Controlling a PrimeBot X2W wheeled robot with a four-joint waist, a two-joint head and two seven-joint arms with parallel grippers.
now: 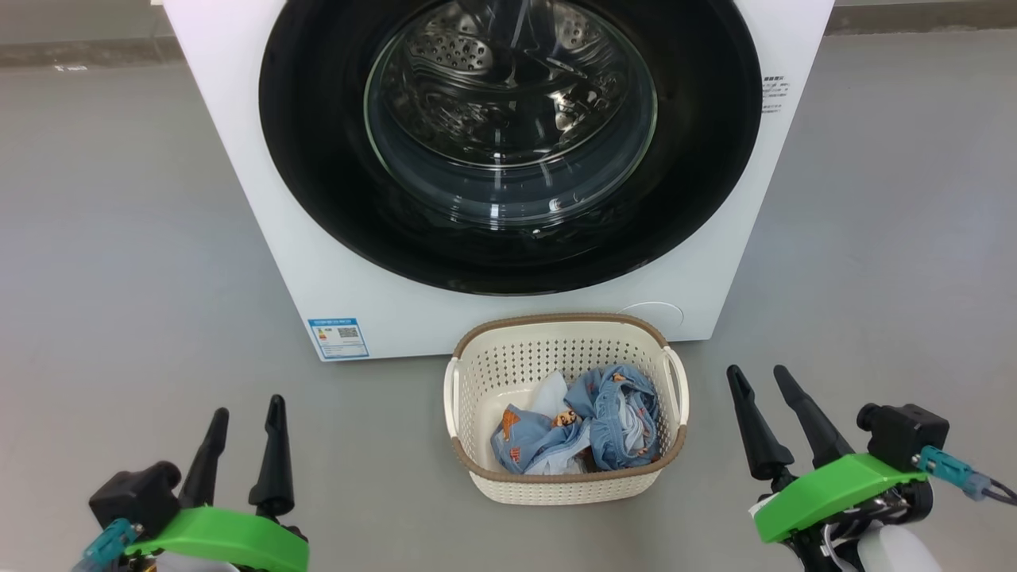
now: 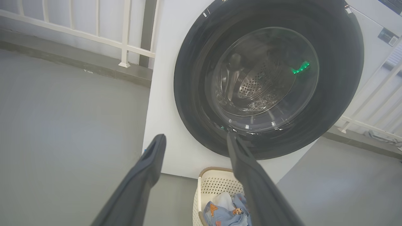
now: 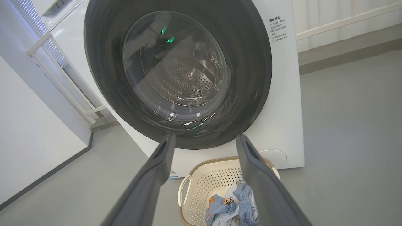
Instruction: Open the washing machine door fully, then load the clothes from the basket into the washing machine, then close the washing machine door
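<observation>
the washer (image 1: 381, 310) fills the upper middle of the head view, white front facing the camera. the door (image 1: 508, 135) sits flush against that front, shut, its black rim ringing clear glass through which the holed steel drum (image 1: 477, 56) shows. a blue sticker (image 1: 338, 338) is at the washer's lower left corner and a round white cap (image 1: 655, 314) at its lower right.

the basket (image 1: 572, 488) stands on the grey floor (image 1: 119, 238) at lower centre of the frame, just in front of the washer's base. the clothes (image 1: 588, 429) lie bunched in its bottom, blue with orange prints and some white cloth. bare perforated wall shows above them.

the left claw (image 1: 248, 407) is at the lower left of the head view, fingers pointing up the frame, spread apart and empty. the right claw (image 1: 756, 370) is at the lower right, likewise parted and empty, leaning a little to the left. neither touches the basket or the door.

in the left wrist view the two fingers (image 2: 147, 169) rise either side of the door's lower rim, the basket low between them, and a white railing (image 2: 125, 31) is at upper left. in the right wrist view the fingers (image 3: 150, 175) stand wide, and the right one crosses the basket's rim.
</observation>
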